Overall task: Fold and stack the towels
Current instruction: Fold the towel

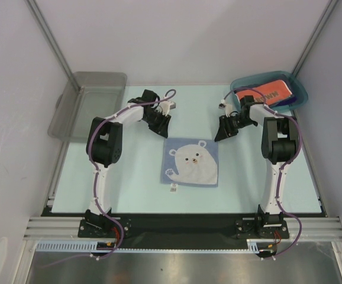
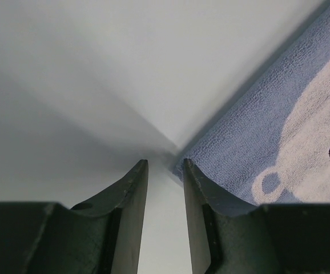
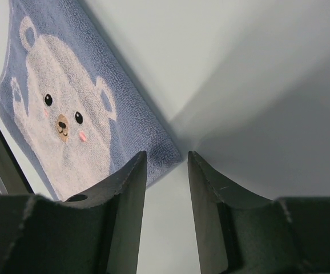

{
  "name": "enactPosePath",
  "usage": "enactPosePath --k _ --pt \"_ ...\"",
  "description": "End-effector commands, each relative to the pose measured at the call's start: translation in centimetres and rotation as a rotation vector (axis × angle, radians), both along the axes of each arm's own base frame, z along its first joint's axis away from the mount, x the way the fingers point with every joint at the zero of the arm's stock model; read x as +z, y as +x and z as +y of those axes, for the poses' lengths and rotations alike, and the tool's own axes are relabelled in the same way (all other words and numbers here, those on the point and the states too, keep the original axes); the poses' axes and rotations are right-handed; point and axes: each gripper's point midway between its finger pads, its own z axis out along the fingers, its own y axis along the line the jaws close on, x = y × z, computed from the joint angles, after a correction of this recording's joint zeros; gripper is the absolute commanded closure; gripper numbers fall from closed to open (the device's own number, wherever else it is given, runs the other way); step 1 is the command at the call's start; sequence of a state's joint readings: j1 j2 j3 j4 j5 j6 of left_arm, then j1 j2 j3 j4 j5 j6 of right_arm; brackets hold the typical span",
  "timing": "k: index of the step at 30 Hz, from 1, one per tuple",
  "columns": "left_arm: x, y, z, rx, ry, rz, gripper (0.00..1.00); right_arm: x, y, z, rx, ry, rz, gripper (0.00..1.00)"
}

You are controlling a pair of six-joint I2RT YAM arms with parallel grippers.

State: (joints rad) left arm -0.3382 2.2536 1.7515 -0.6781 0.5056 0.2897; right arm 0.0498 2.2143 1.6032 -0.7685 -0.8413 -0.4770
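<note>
A blue towel (image 1: 192,161) with a white bear printed on it lies flat in the middle of the table. My left gripper (image 1: 161,127) stands at its far left corner, jaws open. In the left wrist view the towel (image 2: 279,131) has its corner beside the right fingertip of my left gripper (image 2: 165,165), with the corner's tip just in the gap. My right gripper (image 1: 223,135) is at the far right corner, also open. In the right wrist view the towel (image 3: 62,108) reaches with its corner just into the gap of my right gripper (image 3: 166,155), unpinched. An orange-red towel (image 1: 264,93) lies in the teal bin.
A teal translucent bin (image 1: 298,92) stands at the back right, close behind the right arm. A grey plastic bin (image 1: 88,103) sits at the back left. A small white tag (image 1: 173,189) sticks out from the towel's near edge.
</note>
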Motion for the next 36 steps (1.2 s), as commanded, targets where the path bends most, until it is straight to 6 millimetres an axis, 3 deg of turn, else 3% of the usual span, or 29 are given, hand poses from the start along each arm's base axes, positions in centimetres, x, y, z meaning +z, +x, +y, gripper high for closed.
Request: enactPosePath --k 1,9,13,16,17,23,29,30,32,36 --pt "-1.8 -1.1 0.6 -0.031 0.077 0.031 0.63 -1.4 -0.4 -0.5 0.027 -0.088 -0.002 0.59" --pt "-2.0 -1.5 1.2 -0.014 0.120 0.021 0.67 -1.6 -0.6 -0.1 0.030 -0.157 -0.026 0.60" --pt "-2.0 -1.7 1.0 -0.012 0.118 0.030 0.80 -2.0 -0.6 -0.7 0.004 -0.199 -0.027 0.65" --pt "-2.0 -1.9 0.6 -0.014 0.115 0.034 0.99 -1.6 -0.4 -0.9 -0.007 -0.203 -0.048 0.73" --pt "-1.9 -2.0 0.5 -0.016 0.114 0.033 1.00 -1.6 -0.4 -0.7 -0.006 -0.202 -0.052 0.80" --pt "-0.4 -1.2 0.6 0.011 0.117 -0.006 1.00 -0.3 0.4 -0.3 -0.005 -0.180 -0.101 0.90" --pt "3.5 1.0 1.1 0.080 0.085 -0.083 0.71 -0.4 0.1 0.4 0.016 -0.171 -0.098 0.89" --pt "4.2 1.2 0.8 0.079 0.063 -0.093 0.62 -0.6 0.0 0.4 0.016 -0.170 -0.089 0.89" --pt "5.5 1.0 -0.1 0.049 0.013 -0.100 0.57 -0.6 -0.1 0.7 0.024 -0.160 -0.090 0.88" --pt "5.2 -0.4 -0.7 -0.021 0.001 -0.065 0.54 -0.6 -0.1 0.9 0.029 -0.153 -0.090 0.86"
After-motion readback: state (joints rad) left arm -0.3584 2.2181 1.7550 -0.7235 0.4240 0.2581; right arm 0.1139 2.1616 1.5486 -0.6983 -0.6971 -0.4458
